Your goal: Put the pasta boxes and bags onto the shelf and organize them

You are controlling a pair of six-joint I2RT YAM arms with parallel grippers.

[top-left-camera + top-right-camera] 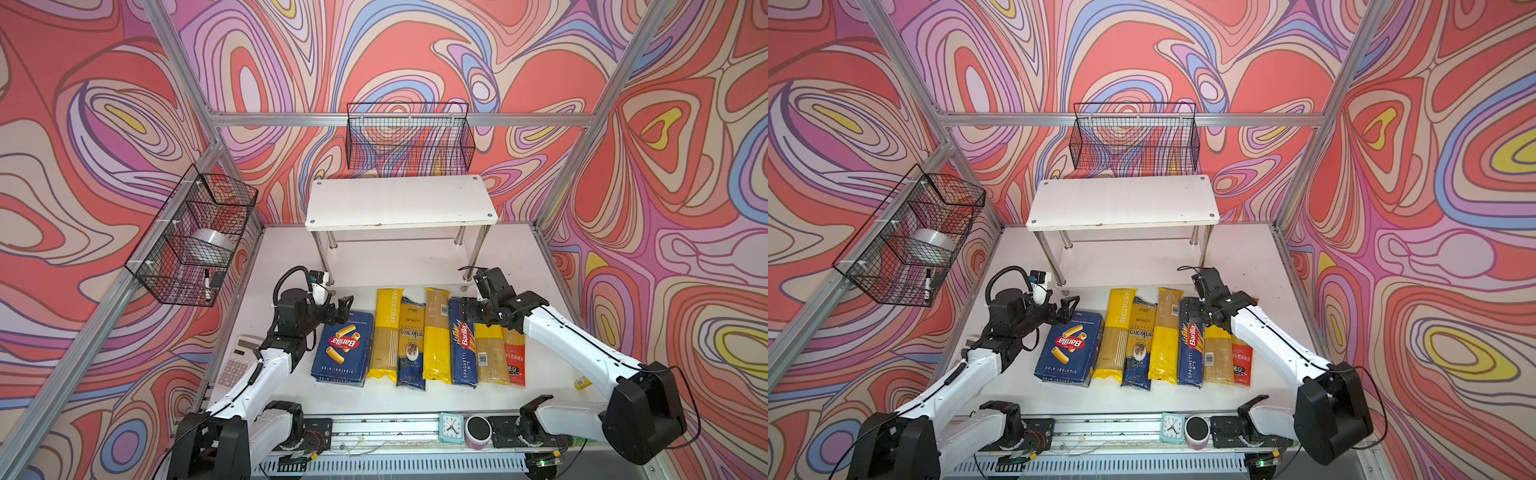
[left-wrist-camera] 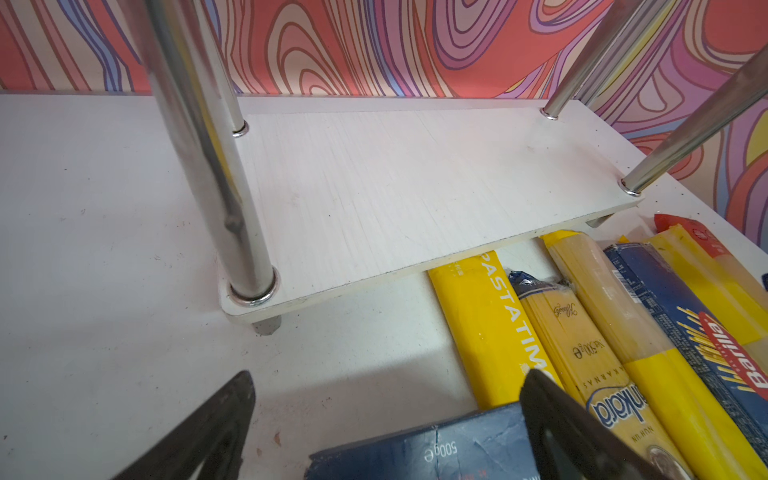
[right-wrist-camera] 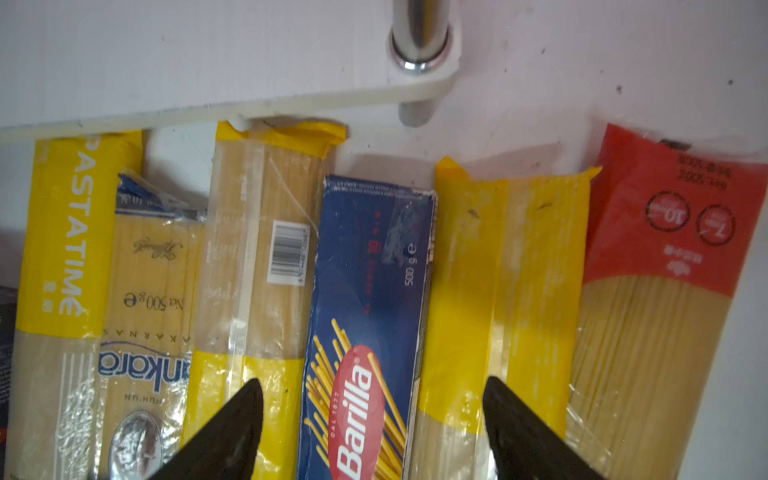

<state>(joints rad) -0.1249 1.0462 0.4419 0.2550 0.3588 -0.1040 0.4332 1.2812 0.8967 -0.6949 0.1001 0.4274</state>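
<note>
- Seven packs [image 1: 437, 332] lie side by side on the desk [image 1: 374, 399], just in front of the shelf [image 1: 399, 203], and both its boards are bare
- Wide open and empty, the right end effector [image 3: 372, 386] hangs over the far half of the spaghetti box [image 3: 370, 270] with one finger to each side, so this looks like the next pick
- Also open and empty, the left end effector [image 1: 343, 307] sits at the far end of the rigatoni box [image 1: 343, 353]
- Come straight down so the fingers slip into the seams beside the box. The yellow bags [image 3: 511, 291] touch it on both sides, so film may get pinched
- A grip nearer the middle should keep so long a box from drooping
- Lift well clear before heading back, as the lower board [image 2: 395, 187] is close ahead and two bag ends tuck under its edge
- The box is dark blue card, long and narrow, with a red Barilla oval and a scuffed far end; its stiff sides should take a firm squeeze
</note>
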